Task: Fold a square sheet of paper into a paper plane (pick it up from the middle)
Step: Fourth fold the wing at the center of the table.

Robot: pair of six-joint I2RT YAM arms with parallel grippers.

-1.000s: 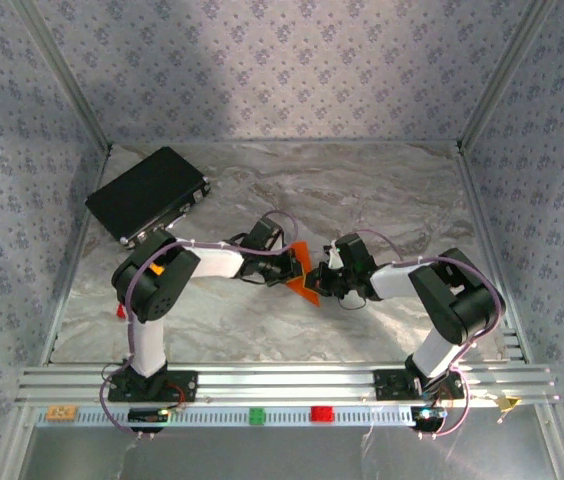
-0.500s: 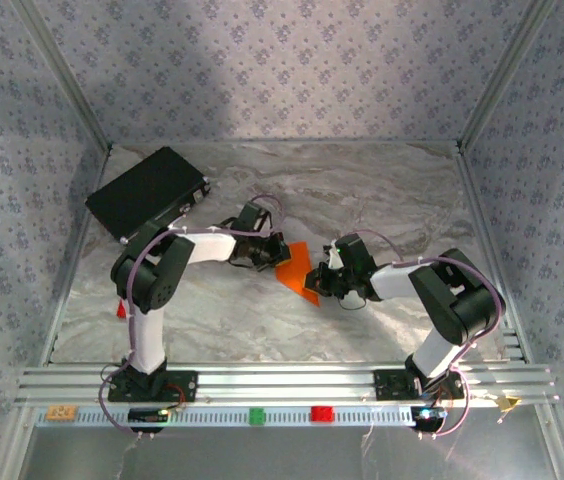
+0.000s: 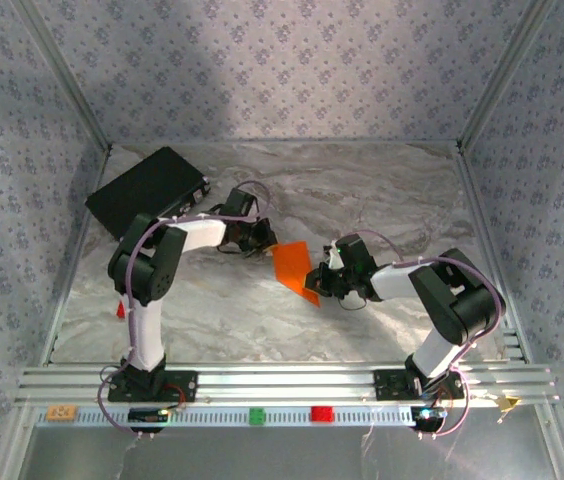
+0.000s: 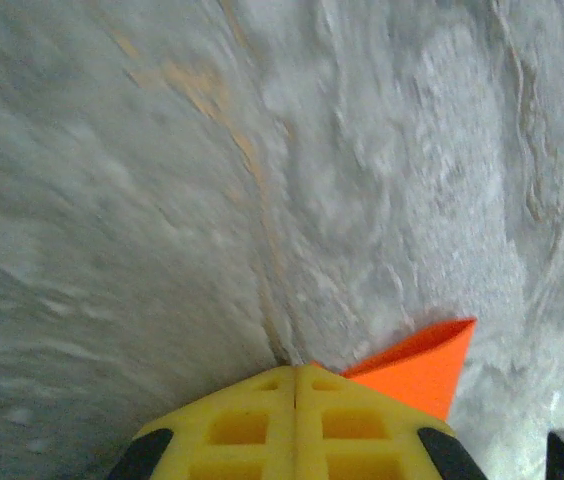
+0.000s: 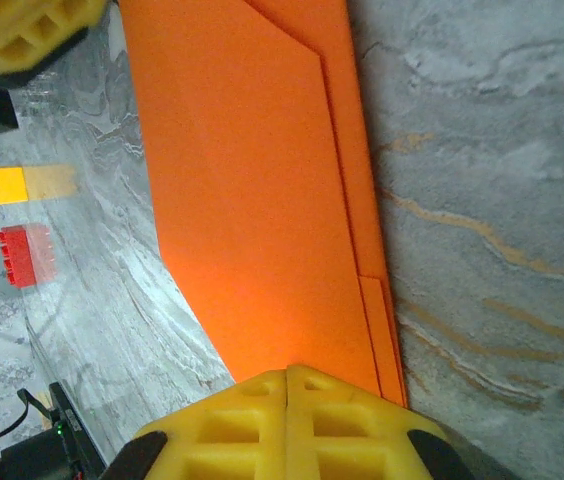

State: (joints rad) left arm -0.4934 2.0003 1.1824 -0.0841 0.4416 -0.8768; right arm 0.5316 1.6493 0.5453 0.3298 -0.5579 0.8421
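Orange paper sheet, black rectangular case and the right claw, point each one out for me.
Bright orange folded paper sheet (image 3: 292, 268), top external view, middle of its face.
Black rectangular case (image 3: 147, 192), top external view, centre of its lid.
Right claw (image 5: 290, 388), right wrist view, seam between its yellow fingertips.

Soft, even light comes from overhead, leaving a dim patch on the back wall (image 3: 162, 60) behind the bench (image 3: 382, 190) and faint shadows on it. The left wrist view smears across the bench surface; in the right wrist view the orange paper (image 5: 252, 200) on the bench looks crisp and glare-free.
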